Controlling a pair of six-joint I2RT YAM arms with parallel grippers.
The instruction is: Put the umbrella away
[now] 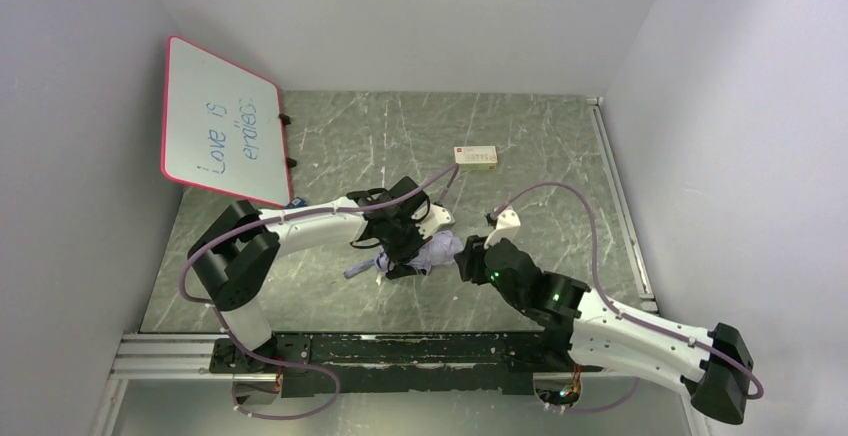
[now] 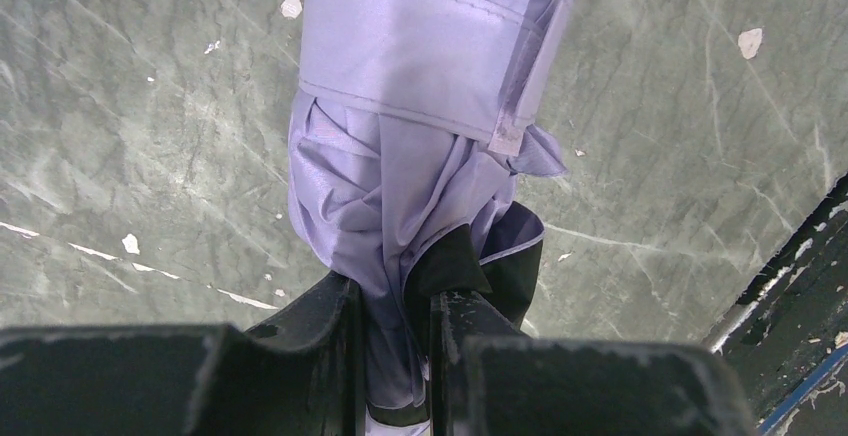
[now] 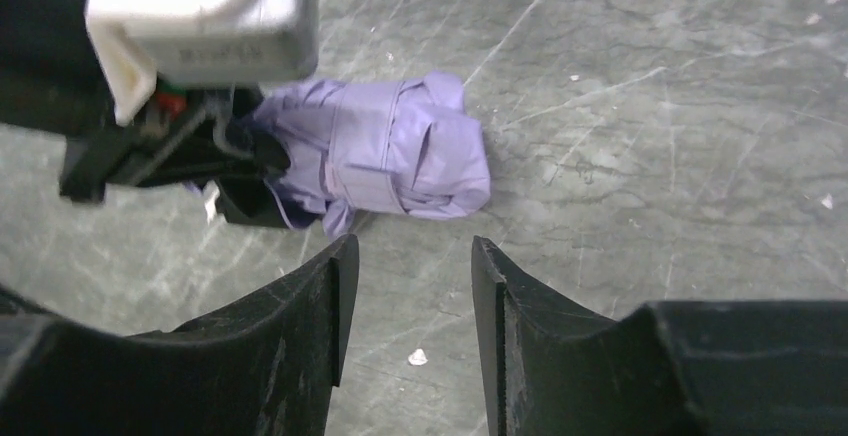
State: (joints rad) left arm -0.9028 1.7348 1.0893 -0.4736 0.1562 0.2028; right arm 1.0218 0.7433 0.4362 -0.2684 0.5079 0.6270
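The umbrella point(image 1: 437, 252), folded and bound by its strap point(image 2: 420, 66), lies near the middle of the desk point(image 1: 540, 156), between the two arms. The left jaws are clamped on the bunched fabric at one end. The right jaws stand partly open and empty, just short of the bundle.

In the upper left of the top view you can read blue handwriting on the red-framed whiteboard point(image 1: 222, 121): "Love is" on one line, and beside it a second word that starts "end", its ending unclear. The small pale box point(image 1: 477, 157) at upper centre bears a red mark and a line of print too small for you to read. In the right wrist view, the white housing point(image 3: 205, 11) at upper left shows faint marks that may be lettering, not legible.
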